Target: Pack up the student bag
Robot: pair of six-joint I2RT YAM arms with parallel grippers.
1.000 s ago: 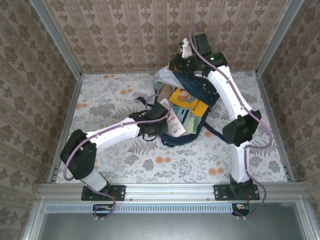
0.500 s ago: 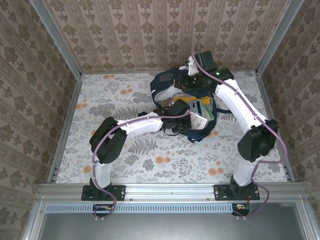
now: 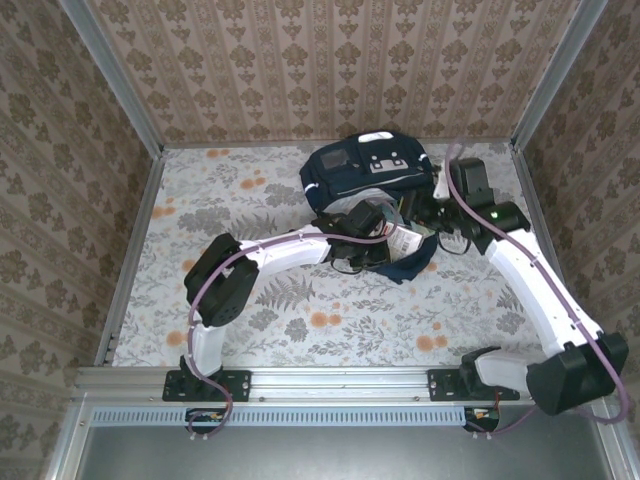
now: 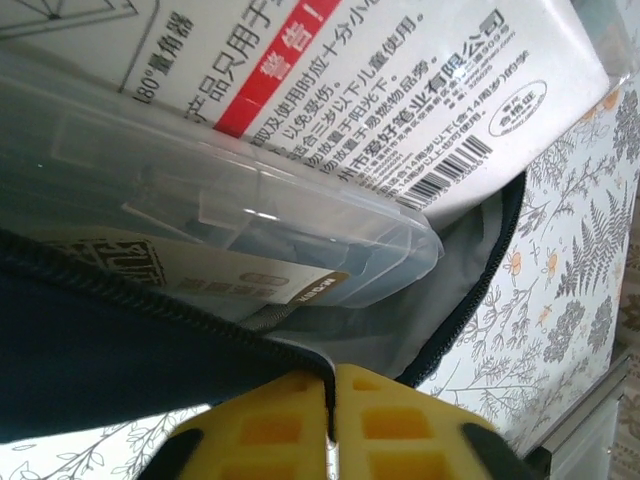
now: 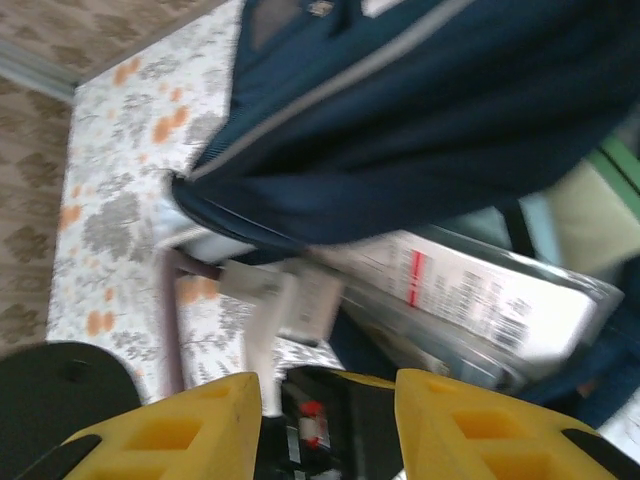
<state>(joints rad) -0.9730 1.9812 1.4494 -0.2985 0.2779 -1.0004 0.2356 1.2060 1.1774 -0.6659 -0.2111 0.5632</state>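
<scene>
The student bag (image 3: 365,170), dark navy with grey-white patches, lies at the back middle of the table, its top flap folded down over the opening. My left gripper (image 3: 380,232) is at the bag's front opening. In the left wrist view its yellow fingers (image 4: 400,420) are shut on the zipper edge of the student bag (image 4: 120,340). A clear plastic case (image 4: 250,200) with a white printed label (image 4: 380,90) pokes out of the opening above them. My right gripper (image 3: 428,205) hovers at the bag's right side, its fingers (image 5: 170,430) apart with nothing between them.
The floral tablecloth (image 3: 330,320) has free room at the front and left. Patterned walls and metal rails (image 3: 130,250) close in the table on three sides. The white label (image 5: 480,290) and the left arm's wrist (image 5: 330,430) lie just in front of my right gripper.
My right gripper opened, let go of the bag's flap and pulled back to the right. The flap dropped over the opening. The left gripper stayed on the bag's front edge.
</scene>
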